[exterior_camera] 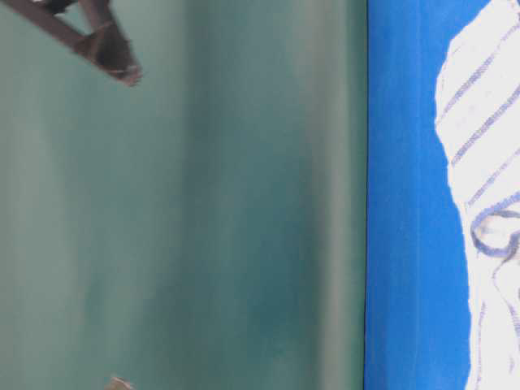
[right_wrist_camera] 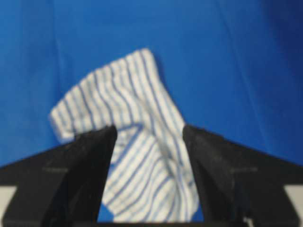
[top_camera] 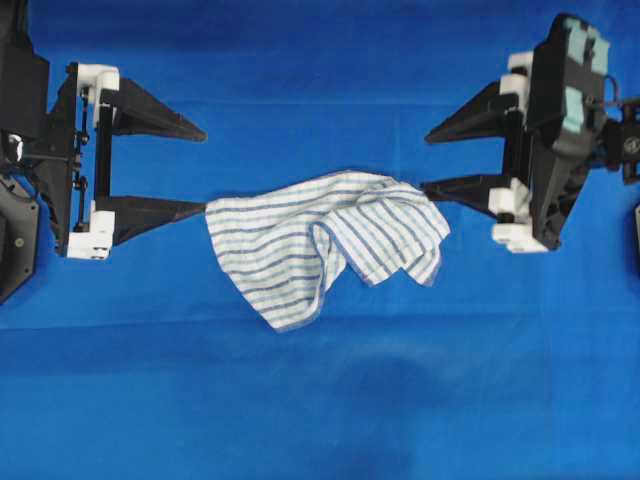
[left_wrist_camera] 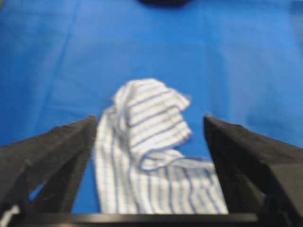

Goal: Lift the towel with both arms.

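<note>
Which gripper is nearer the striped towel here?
Hard to call. Both are open: the left gripper has a fingertip at the striped towel's left edge, the right gripper has one at its right corner.

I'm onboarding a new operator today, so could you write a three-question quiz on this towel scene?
1. True or false: the towel lies flat and fully spread.
2. Which arm bears teal tape patches? A) left B) right
3. Fill in: the left tool and the right tool both stand ____.

Key: 1. False, it is crumpled and folded over on the blue table covering. 2. B. 3. open, holding nothing.
</note>
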